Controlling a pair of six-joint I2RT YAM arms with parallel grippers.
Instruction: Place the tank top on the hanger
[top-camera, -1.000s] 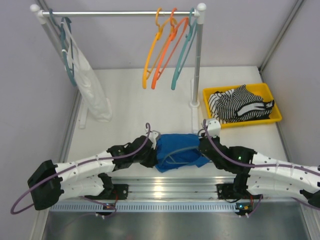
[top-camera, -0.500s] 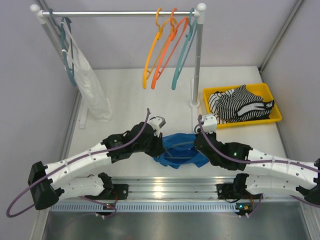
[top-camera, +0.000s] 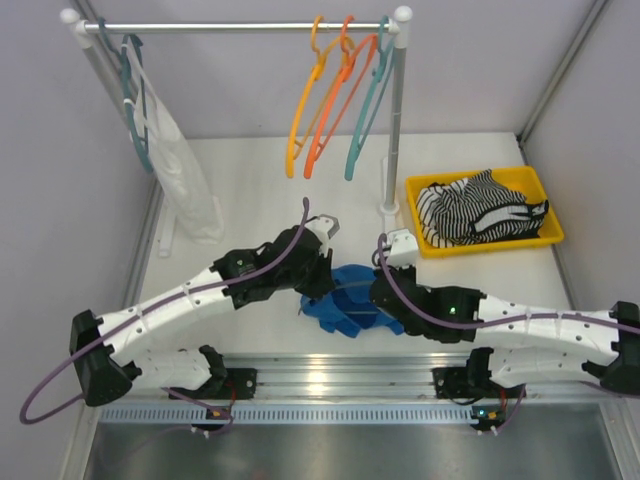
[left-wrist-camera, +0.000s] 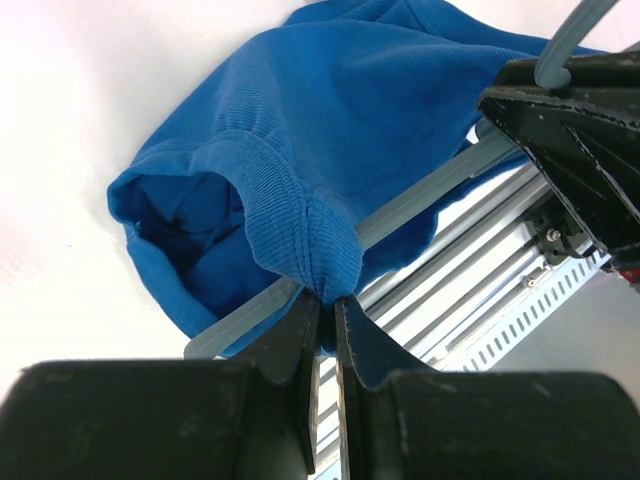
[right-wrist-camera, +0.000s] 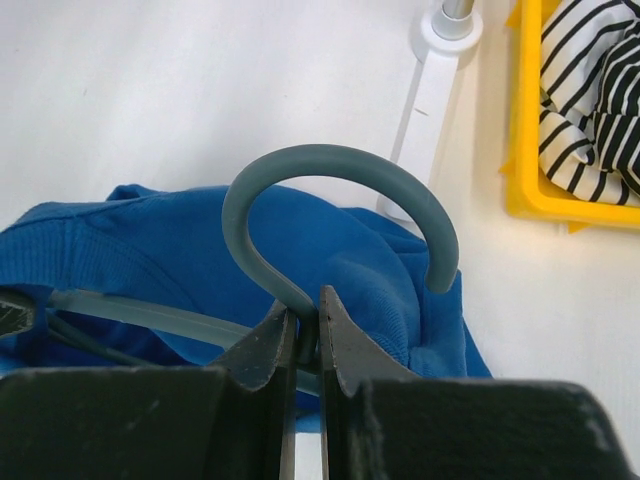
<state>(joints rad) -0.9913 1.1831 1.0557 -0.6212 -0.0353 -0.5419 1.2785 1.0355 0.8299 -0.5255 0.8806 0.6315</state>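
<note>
The royal-blue tank top (top-camera: 345, 298) hangs bunched between my two arms near the table's front edge. My left gripper (left-wrist-camera: 327, 300) is shut on a ribbed hem of the tank top (left-wrist-camera: 330, 150), lifting it. A slate-teal hanger arm (left-wrist-camera: 420, 195) runs through the fabric. My right gripper (right-wrist-camera: 306, 315) is shut on the neck of the hanger, just below its hook (right-wrist-camera: 340, 190). The tank top (right-wrist-camera: 180, 270) lies draped under and around the hanger there. In the top view the left gripper (top-camera: 312, 283) and right gripper (top-camera: 380, 292) sit at either side of the top.
A clothes rail (top-camera: 240, 26) at the back carries orange, yellow-orange and light teal hangers (top-camera: 335, 95) and a white garment (top-camera: 185, 175) on the left. A yellow tray (top-camera: 485, 212) with a striped garment stands at right. The rail's post (top-camera: 392, 130) stands just behind my right gripper.
Both grippers have moved away from the front edge and closer together. The tank top is still bunched and has been lifted, shifted slightly left.
</note>
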